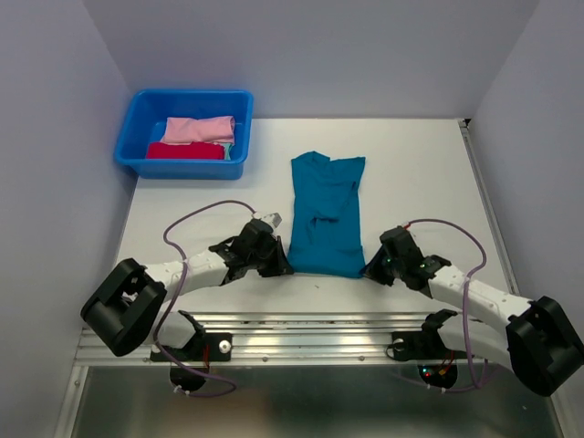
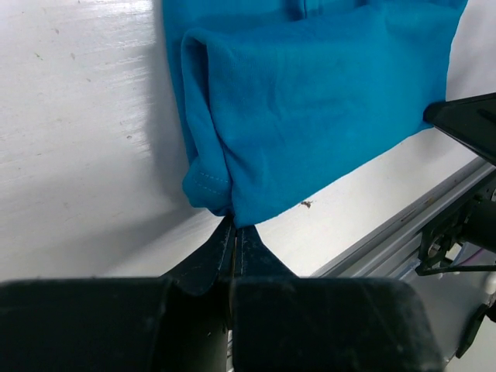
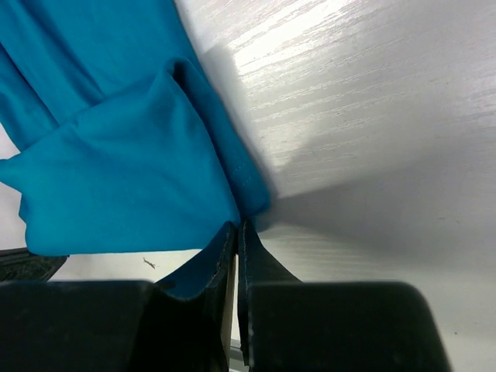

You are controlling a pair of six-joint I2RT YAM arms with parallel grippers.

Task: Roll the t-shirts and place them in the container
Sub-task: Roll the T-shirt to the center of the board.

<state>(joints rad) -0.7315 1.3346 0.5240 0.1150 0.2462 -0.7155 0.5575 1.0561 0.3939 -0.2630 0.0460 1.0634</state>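
- My left gripper [image 2: 234,229] has its jaws pressed together on the near-left hem corner of the teal t-shirt [image 1: 326,214]. My right gripper [image 3: 239,232] is pinched the same way on the shirt's near-right hem corner.
- The teal t-shirt lies flat, folded lengthwise into a narrow strip, with its collar at the far end and its hem towards my bases.
- Both bites look shallow, with only the edge of the cloth between my tips. If I lift or turn the hem over quickly, a corner may slide out and the roll would start lopsided.
- At the left corner a folded flap lies over a lower layer, and I cannot tell whether I hold every layer. If I hold only one, the fold may open as I roll.
- If my arms travel unevenly, the roll would skew into a cone. Pulling them apart would stretch the hem.
- The sleeve folds bunched mid-shirt may leave a lump and a loose roll.
- The white table [image 1: 411,155] looks smooth and faintly glossy, with a dark speck [image 2: 308,204] just beside the hem. I judge that the cloth may slide towards me instead of turning over.
- A blue plastic tub [image 1: 137,155] sits to the far left of the shirt, well apart, holding a pink bundle [image 1: 201,130] and a red bundle [image 1: 185,151].
- An aluminium rail [image 1: 310,333] runs on the shirt's near side, and pale walls [image 1: 55,137] close in on the left, far and right.
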